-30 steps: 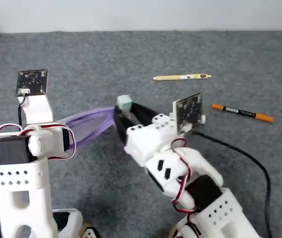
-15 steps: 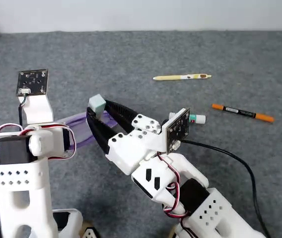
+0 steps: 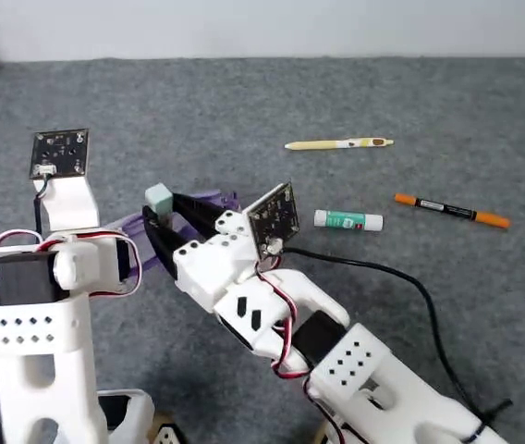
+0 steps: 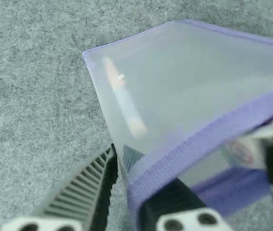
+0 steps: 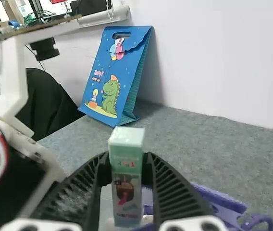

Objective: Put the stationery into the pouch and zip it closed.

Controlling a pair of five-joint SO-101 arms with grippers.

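A translucent purple pouch (image 4: 184, 91) has its purple-edged mouth pinched in my left gripper (image 4: 120, 166), which is shut on it; a pale pen (image 4: 123, 102) lies inside. In the high view the pouch (image 3: 131, 225) runs from the left arm toward the right arm. My right gripper (image 3: 159, 211) is shut on a mint-green eraser box (image 3: 158, 196), held upright just above the pouch's mouth. The box (image 5: 125, 180) stands between the black fingers (image 5: 167, 185), with the pouch's purple edge (image 5: 220, 204) below. On the carpet lie a yellow pen (image 3: 338, 143), a glue stick (image 3: 347, 220) and an orange marker (image 3: 452, 211).
Grey carpet (image 3: 244, 111) covers the table. The right arm's black cable (image 3: 429, 305) loops across the carpet at right. A blue dinosaur gift bag (image 5: 116, 72) leans on the wall behind.
My right gripper has carried the eraser box leftward, from the pouch's right end to over its mouth near the left arm. The glue stick is now uncovered. The left arm has kept still.
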